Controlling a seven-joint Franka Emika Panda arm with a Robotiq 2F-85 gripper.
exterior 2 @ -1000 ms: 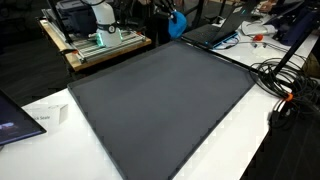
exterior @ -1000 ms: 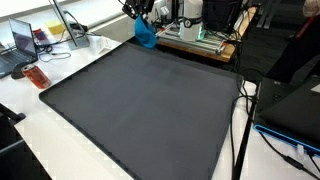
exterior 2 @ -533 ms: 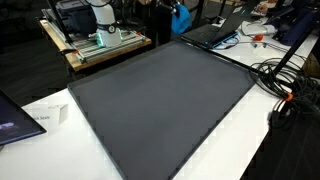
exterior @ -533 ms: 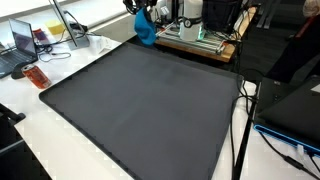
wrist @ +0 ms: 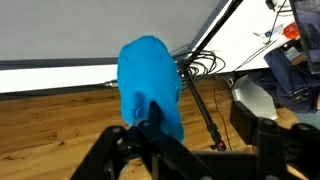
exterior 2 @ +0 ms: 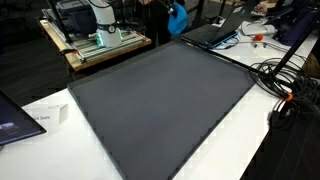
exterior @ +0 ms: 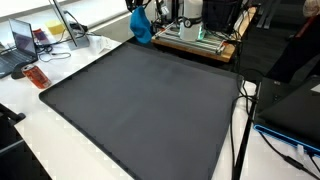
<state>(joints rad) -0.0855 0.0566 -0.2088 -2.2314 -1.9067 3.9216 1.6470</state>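
A bright blue cloth (exterior: 143,28) hangs in a bunch above the far edge of the dark mat (exterior: 140,100), under my gripper (exterior: 138,10). The cloth (exterior 2: 178,19) shows beyond the far corner of the mat (exterior 2: 165,95) as well. In the wrist view my gripper (wrist: 198,114) stands open, its jaws wide apart with wooden floor showing between them. The blue cloth (wrist: 150,80) still clings to the left finger (wrist: 152,112) and droops past it. The right finger (wrist: 247,115) touches nothing.
A wooden bench with equipment (exterior: 200,40) stands just behind the mat. A laptop (exterior: 22,40) and an orange object (exterior: 36,76) sit on the white table beside it. Cables (exterior 2: 285,90) trail along one side. A tripod leg (wrist: 200,100) crosses the floor below the gripper.
The jaws have gone from shut on the blue cloth to wide apart. The gripper and cloth have risen slightly above the mat's far edge.
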